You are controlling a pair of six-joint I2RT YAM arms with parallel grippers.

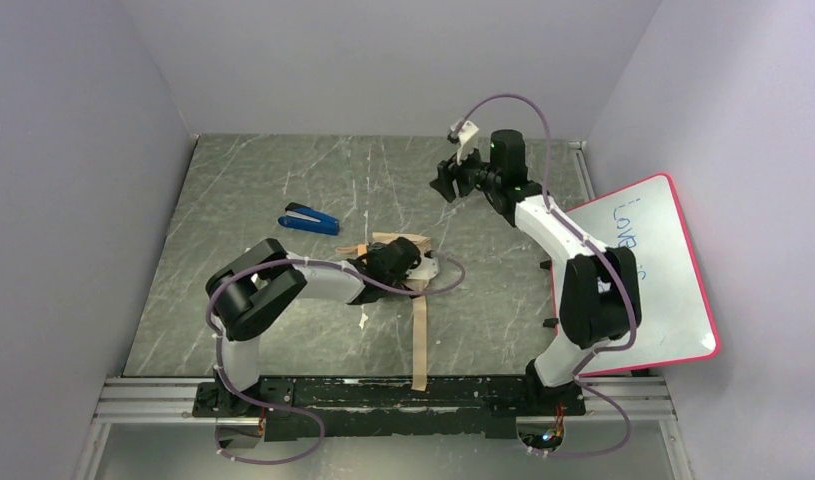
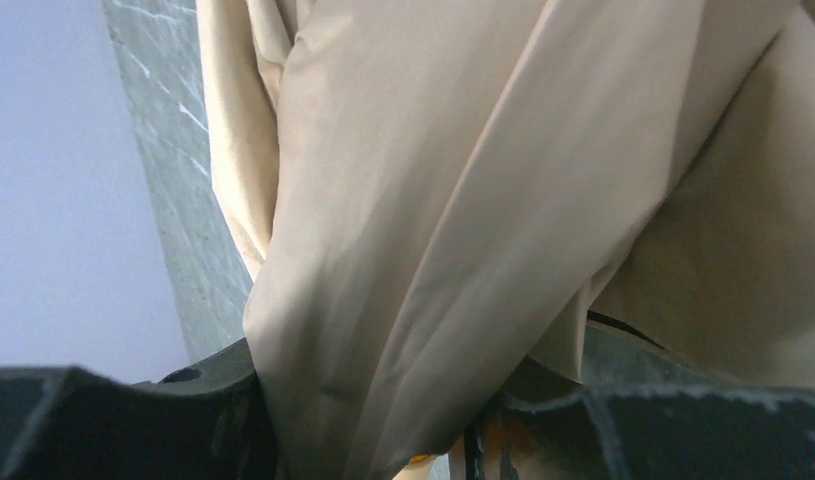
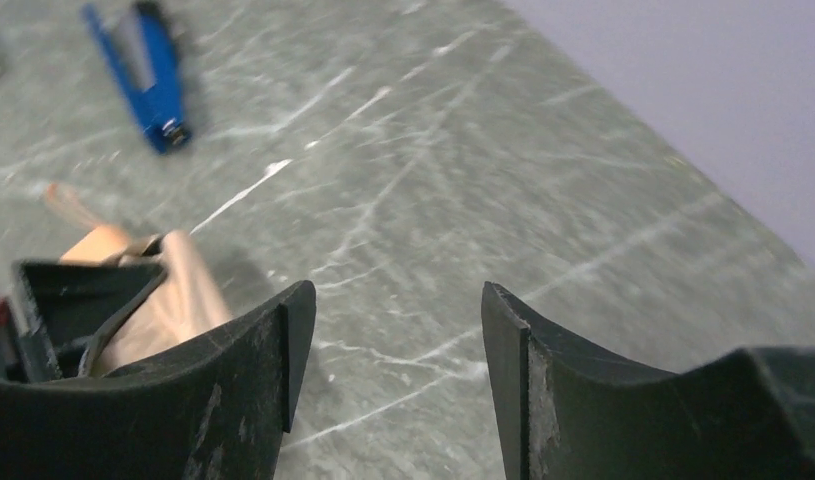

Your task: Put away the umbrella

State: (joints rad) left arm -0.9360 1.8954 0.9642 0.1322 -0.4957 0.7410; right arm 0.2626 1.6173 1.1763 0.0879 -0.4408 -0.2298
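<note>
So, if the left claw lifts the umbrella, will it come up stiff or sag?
It will probably sag: the umbrella fabric lies in loose folds between the fingers of the left claw. It is likely light, since it looks like thin cloth. The long tan strip running toward the near table edge may drag or snag.

Cream-beige umbrella fabric, plain, thin dark edge showing. Grey-green worktop, marbled with white veins and scratches. Blue stapler with black detail; white board edged pink-red, blue writing.
</note>
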